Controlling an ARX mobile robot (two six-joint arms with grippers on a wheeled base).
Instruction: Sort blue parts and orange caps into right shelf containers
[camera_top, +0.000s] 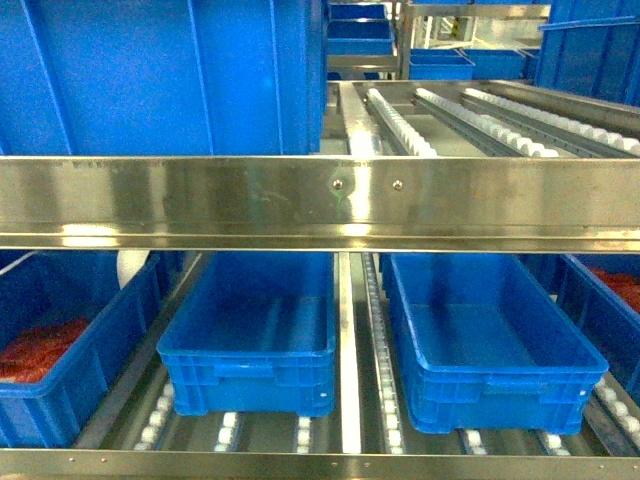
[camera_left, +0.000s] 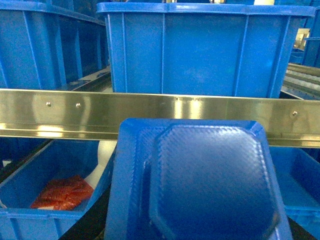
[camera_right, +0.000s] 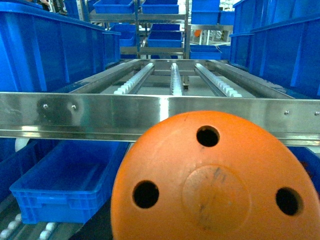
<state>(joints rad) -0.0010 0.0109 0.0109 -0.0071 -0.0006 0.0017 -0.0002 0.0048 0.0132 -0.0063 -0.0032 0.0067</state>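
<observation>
A blue part, a moulded tray-like piece with an octagonal raised middle, fills the lower left wrist view. It hangs in the air before the shelf rail, so my left gripper is shut on it, with the fingers hidden behind it. An orange cap, round with three holes, fills the lower right wrist view. My right gripper holds it the same way, its fingers hidden. Two empty blue crates stand on the lower shelf rollers. Neither gripper shows in the head view.
A steel shelf rail crosses in front, between the upper and lower levels. A crate at the lower left holds orange-red pieces, as does one at the far right. A tall blue crate stands upper left, beside bare roller tracks.
</observation>
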